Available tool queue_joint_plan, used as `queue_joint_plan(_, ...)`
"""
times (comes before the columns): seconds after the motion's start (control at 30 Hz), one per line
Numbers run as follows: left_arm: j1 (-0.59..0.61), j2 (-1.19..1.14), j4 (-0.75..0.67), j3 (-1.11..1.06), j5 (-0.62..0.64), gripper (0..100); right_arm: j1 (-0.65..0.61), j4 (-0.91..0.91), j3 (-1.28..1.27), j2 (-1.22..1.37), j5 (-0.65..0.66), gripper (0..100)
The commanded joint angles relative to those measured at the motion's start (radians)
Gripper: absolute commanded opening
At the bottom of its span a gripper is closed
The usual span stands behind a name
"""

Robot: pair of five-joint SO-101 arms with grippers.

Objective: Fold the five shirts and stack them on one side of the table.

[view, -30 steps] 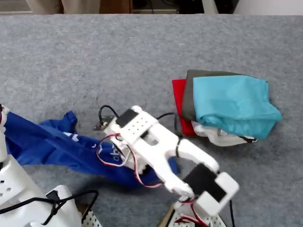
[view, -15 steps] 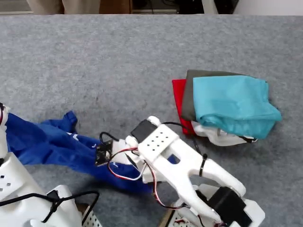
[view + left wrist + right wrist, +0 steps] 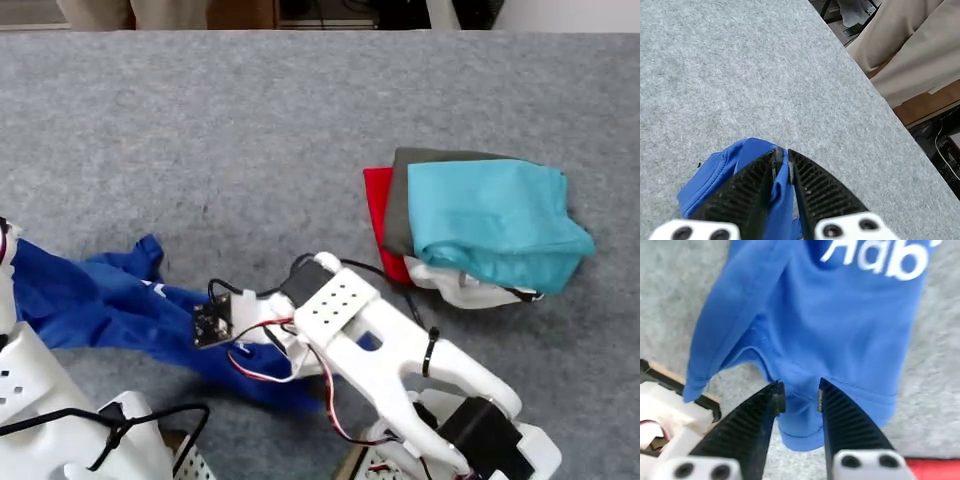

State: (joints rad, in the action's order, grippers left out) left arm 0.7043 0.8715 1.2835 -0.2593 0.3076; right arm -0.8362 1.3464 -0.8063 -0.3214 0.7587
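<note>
Blue shirt [image 3: 110, 305] clenched in left tool [image 3: 782, 160]; right tool [image 3: 799, 392] parted, drawn back over it.

White right arm [image 3: 400, 345], red cables [image 3: 262, 373], black ribbed gripper [image 3: 799, 392].

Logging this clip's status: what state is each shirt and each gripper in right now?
blue shirt: unfolded, rumpled.
teal shirt: folded, on top.
gray shirt: folded, stacked.
red shirt: folded, stacked.
white shirt: stacked, edge showing.
left gripper: shut on blue shirt.
right gripper: open over blue shirt.
</note>
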Motion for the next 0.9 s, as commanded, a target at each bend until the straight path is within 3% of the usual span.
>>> queue_joint_plan(0.0,0.009,0.007,-0.021,0.002,-0.003,2,-0.045,-0.011,-0.025,-0.044,-0.009,12.7)
queue_joint_plan(0.17,0.009,0.005,-0.023,0.002,-0.003,2,-0.093,-0.129,-0.077,-0.038,-0.014,12.6)
queue_joint_plan(0.37,0.009,0.005,-0.025,0.000,-0.003,2,-0.054,-0.353,-0.165,-0.036,-0.017,9.6)
queue_joint_plan(0.47,0.009,0.005,-0.025,0.000,-0.003,2,0.064,-0.476,-0.176,-0.036,-0.015,0.0)
queue_joint_plan(0.6,0.005,0.005,-0.025,0.000,-0.003,2,0.265,-0.621,-0.171,-0.036,-0.012,0.2)
queue_joint_plan(0.87,0.002,0.004,-0.025,-0.003,-0.002,2,0.453,-0.683,-0.067,0.004,0.044,0.2)
